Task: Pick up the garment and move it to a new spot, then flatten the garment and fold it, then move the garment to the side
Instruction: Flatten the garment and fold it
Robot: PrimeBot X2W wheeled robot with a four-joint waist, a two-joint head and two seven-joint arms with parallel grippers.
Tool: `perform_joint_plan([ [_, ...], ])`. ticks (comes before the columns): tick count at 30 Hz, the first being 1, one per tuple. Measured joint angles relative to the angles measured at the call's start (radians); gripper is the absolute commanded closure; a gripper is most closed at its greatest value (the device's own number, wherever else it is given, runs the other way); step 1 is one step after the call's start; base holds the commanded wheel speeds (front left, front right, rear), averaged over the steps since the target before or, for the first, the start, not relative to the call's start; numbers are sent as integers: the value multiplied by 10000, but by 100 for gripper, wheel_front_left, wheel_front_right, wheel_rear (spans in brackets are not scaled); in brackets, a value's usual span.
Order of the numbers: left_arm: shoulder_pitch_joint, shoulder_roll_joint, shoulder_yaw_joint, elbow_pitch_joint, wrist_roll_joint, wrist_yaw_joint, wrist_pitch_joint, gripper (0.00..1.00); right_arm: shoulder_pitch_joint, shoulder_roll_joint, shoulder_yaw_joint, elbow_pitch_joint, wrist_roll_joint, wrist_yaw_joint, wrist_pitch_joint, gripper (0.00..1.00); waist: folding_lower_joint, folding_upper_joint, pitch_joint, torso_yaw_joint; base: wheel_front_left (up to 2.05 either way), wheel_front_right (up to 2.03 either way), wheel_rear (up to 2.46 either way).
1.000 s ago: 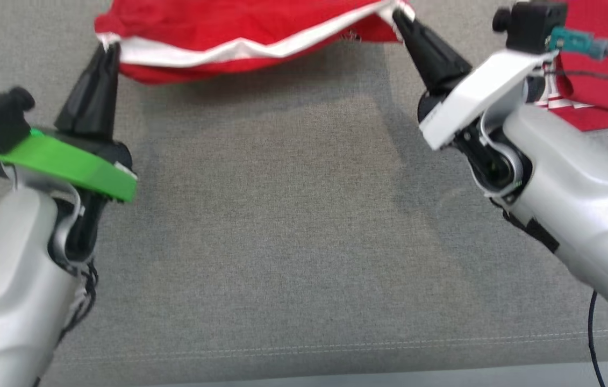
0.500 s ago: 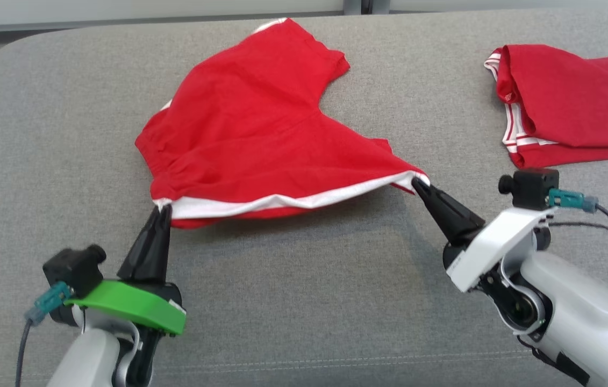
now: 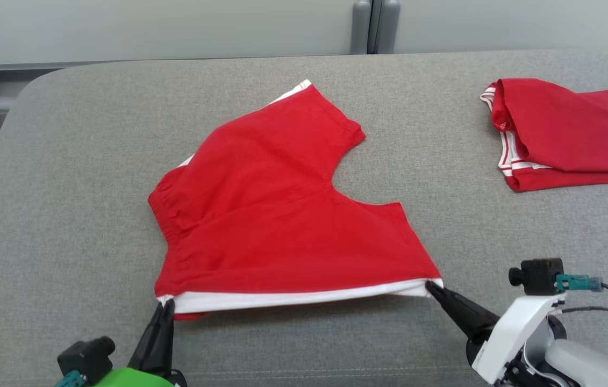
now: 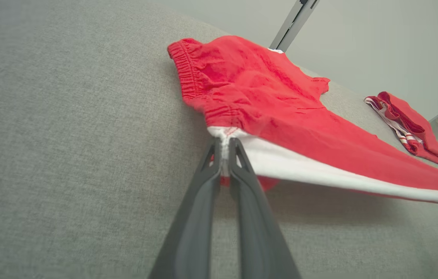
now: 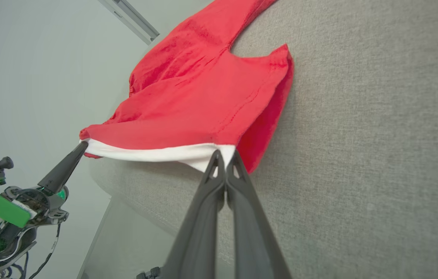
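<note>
We hold the red shorts (image 3: pixel 282 226) stretched by two corners: the flattening step, we judge.

They lie spread midway across the grey padded surface (image 3: pixel 67 215), well apart from a folded red garment (image 3: pixel 567 134) at our far right. Their near edge, a white band (image 3: pixel 293 298), hangs taut just above the padding between our left gripper (image 3: pixel 165 307) and right gripper (image 3: pixel 431 285), each clenched on a corner. Next we should lower that edge evenly and let go without dragging creases in. The left wrist view adds the gathered elastic waistband (image 4: pixel 188 73); the right wrist view shows the leg opening (image 5: pixel 277 116) gaping, its lower layer sagging.
</note>
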Motion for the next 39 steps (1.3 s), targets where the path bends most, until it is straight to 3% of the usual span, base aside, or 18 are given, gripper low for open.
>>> perform_joint_plan([
  [7, 471, -117, 343, 247, 504, -4, 0, 100, 777, -155, 61, -58, 234, 4, 355, 100, 0, 0, -32, 127, 0, 0, 0],
  [12, 465, -180, 633, 314, 779, -6, 0, 100, 805, 107, -79, 46, -42, 4, 328, 100, 0, 0, -50, 157, 0, 0, 0],
  [21, -24, -349, 805, -506, 905, -6, 0, 100, 3, 276, -1135, -238, -299, 2, -203, 100, 0, 0, 81, 232, 0, 0, 0],
  [29, -1608, -217, 596, -286, 681, -6, 0, 100, -2270, 1175, -1413, 1394, -1089, 2, 90, 100, 0, 0, 539, 475, 0, 0, 0],
  [39, -3765, -59, 61, 792, 286, -6, -2, 100, -5694, 2637, -1120, 4575, -1992, 0, 441, 100, 1, 0, 1407, 903, 0, 0, 0],
])
